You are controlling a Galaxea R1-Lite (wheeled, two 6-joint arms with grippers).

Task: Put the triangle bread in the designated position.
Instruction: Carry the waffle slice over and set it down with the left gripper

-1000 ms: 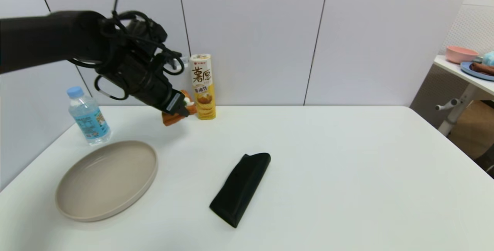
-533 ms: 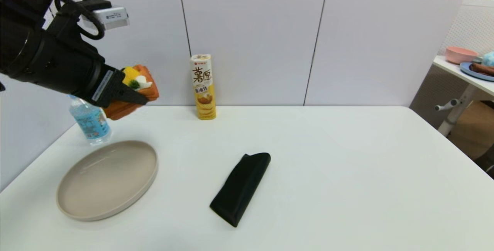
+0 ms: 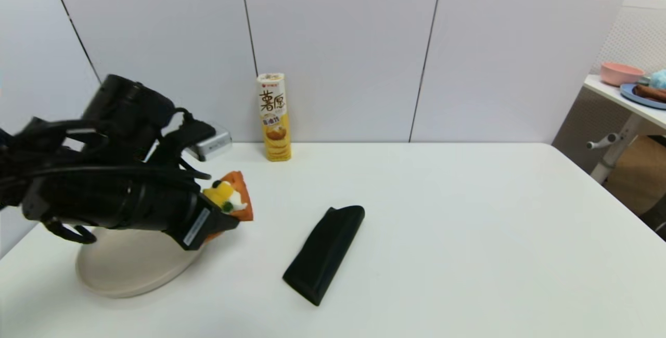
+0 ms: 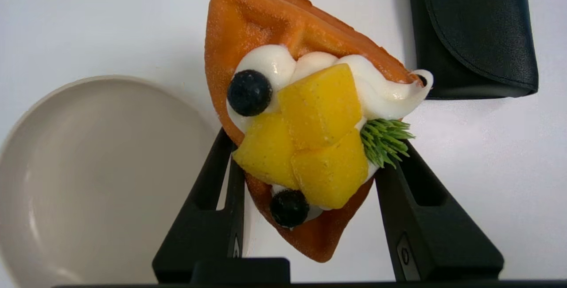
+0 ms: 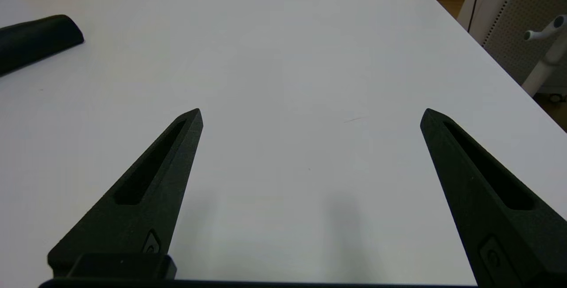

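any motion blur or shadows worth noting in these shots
Head view: the left arm's rear cabling is smeared by motion, while the left gripper holding the triangle bread stays fairly crisp; the black pouch casts a soft shadow. Left wrist view: sharp, soft sheen inside the beige plate. Right wrist view: the open right gripper throws two faint shadows onto the white table.

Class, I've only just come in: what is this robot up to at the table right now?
The left end effector is shut on the triangle bread and holds it above the white table, between the beige plate and the black pouch. The bread is not on the plate. The right end effector is open and empty over bare table.
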